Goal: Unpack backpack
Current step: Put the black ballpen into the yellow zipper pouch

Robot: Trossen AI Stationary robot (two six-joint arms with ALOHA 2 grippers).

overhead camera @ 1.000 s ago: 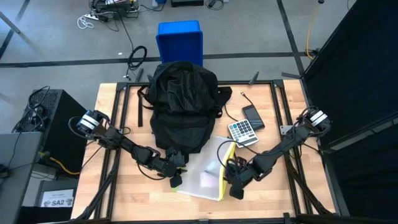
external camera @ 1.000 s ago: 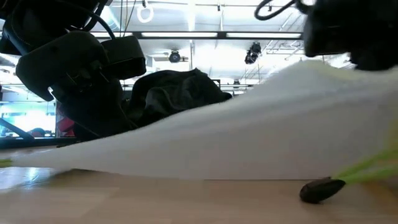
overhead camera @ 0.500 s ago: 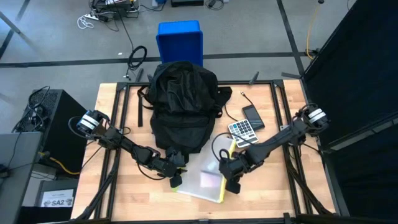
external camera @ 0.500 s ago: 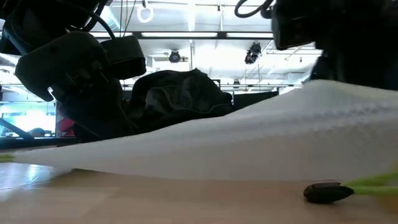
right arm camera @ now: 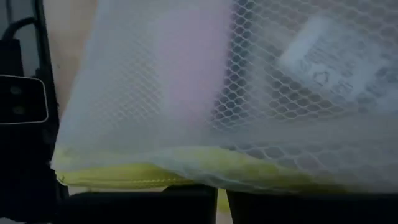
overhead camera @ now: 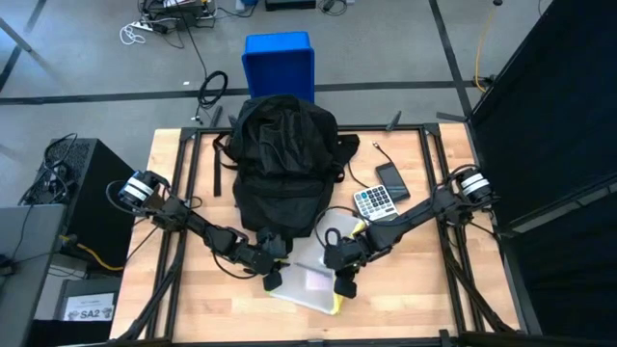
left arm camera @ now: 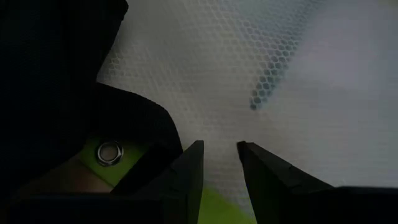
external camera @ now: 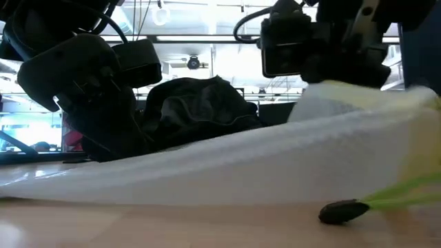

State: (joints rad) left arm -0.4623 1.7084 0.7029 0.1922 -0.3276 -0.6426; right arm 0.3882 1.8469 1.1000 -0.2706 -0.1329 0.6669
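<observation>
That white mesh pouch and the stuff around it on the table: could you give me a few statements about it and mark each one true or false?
1. The right gripper is shut on the yellow edge of the mesh pouch. True.
2. The backpack lies on the floor beside the table. False: it sits on the table, in front of the blue bin.
3. A calculator and a phone lie side by side, to the right of the backpack. True.
4. The pouch lies flat on the table. False: in the low view its right-hand side is lifted.
5. The left gripper is over the blue bin. False: it is at the pouch's left edge.
</observation>
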